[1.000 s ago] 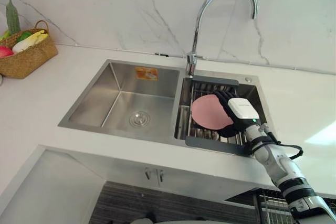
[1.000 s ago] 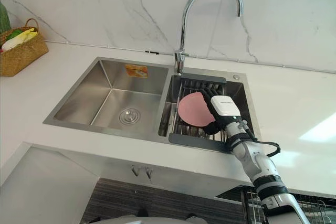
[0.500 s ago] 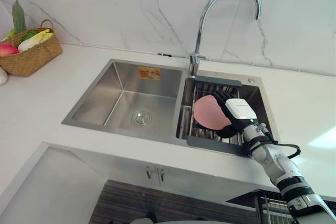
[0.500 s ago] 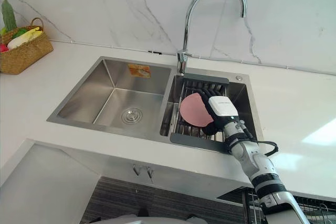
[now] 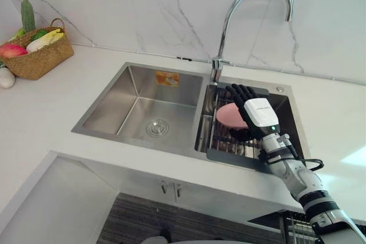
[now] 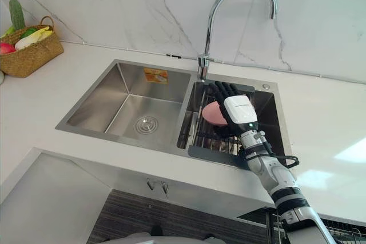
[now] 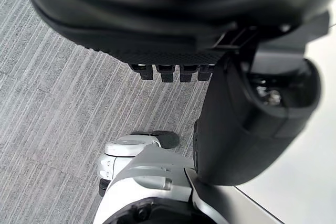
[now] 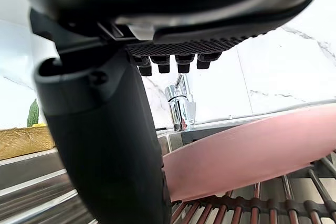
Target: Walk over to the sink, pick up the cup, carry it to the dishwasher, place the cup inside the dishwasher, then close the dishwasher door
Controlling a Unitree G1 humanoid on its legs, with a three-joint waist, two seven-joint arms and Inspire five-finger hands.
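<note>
I see the dish [image 5: 230,116] on the rack [image 5: 226,142] in the sink's [image 5: 134,104] right bowl, with my right hand [image 5: 260,112] beside it at three o'clock. The faucet [image 5: 216,64] stands at twelve and the basket [image 5: 40,59] at ten.

place: kitchen | steel double sink [image 5: 107,110] | curved tap [image 5: 216,67] | white counter [image 5: 40,112] | marbled wall [image 5: 114,10] | basket of vegetables [image 5: 43,58]

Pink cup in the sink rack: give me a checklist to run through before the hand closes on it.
1. Pink cup rests on the rack, nothing on top of it: ok.
2. Right hand is beside the cup, fingers straight: ok.
3. Thumb and fingers sit on opposite sides of the cup's rim: cannot tell.
4. Hand is apart from the faucet: ok.
5. Left hand is free, hanging over the floor: ok.
</note>
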